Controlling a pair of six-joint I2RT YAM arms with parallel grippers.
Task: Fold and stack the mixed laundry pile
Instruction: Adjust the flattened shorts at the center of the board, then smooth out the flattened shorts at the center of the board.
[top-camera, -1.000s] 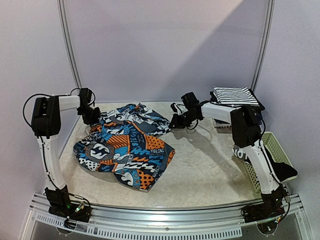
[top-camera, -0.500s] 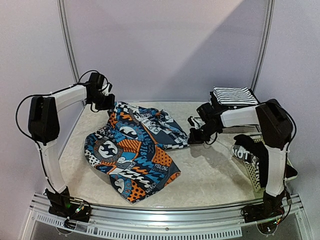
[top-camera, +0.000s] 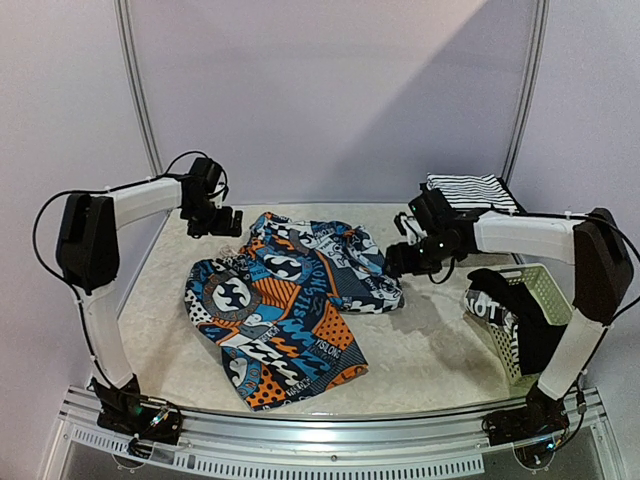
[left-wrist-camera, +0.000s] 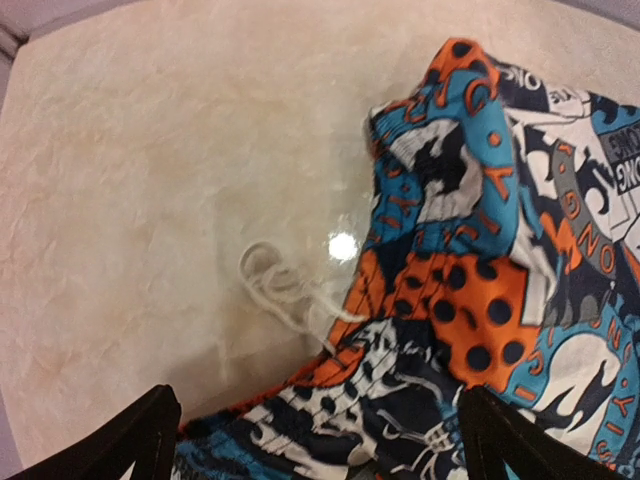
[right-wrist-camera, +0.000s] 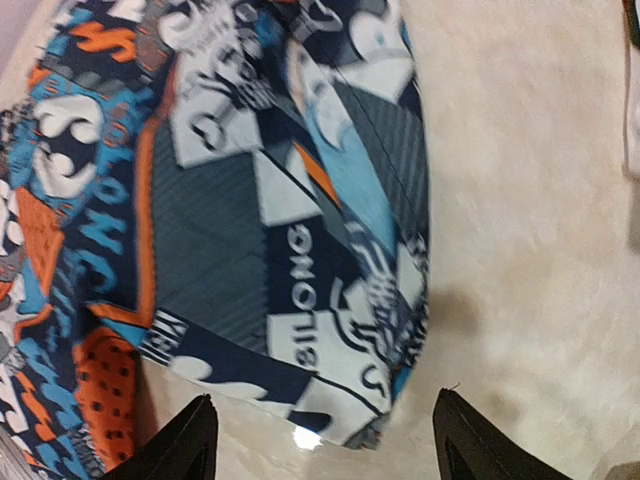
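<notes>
The printed shorts (top-camera: 290, 300) from the mixed laundry pile, in orange, blue, white and black, lie spread on the table. A folded white garment with black stripes (top-camera: 468, 190) rests at the back right. My left gripper (top-camera: 225, 218) hovers at the shorts' back left corner and is open. In the left wrist view its gripper (left-wrist-camera: 320, 445) spans the waistband (left-wrist-camera: 430, 330), beside the white drawstring (left-wrist-camera: 280, 290). My right gripper (top-camera: 398, 262) is open at the shorts' right edge. From the right wrist, that gripper (right-wrist-camera: 325, 445) stands wide just off the cloth's hem (right-wrist-camera: 330, 380).
A white lattice basket (top-camera: 545, 300) stands at the right edge with a black and white garment (top-camera: 490, 300) hanging in it. The marbled tabletop (top-camera: 430, 340) shows bare in front of the right arm. Metal frame posts (top-camera: 135, 90) rise at the back.
Both arms carried the shorts to the right and spread them out. Both grippers then opened and let go of the cloth.
</notes>
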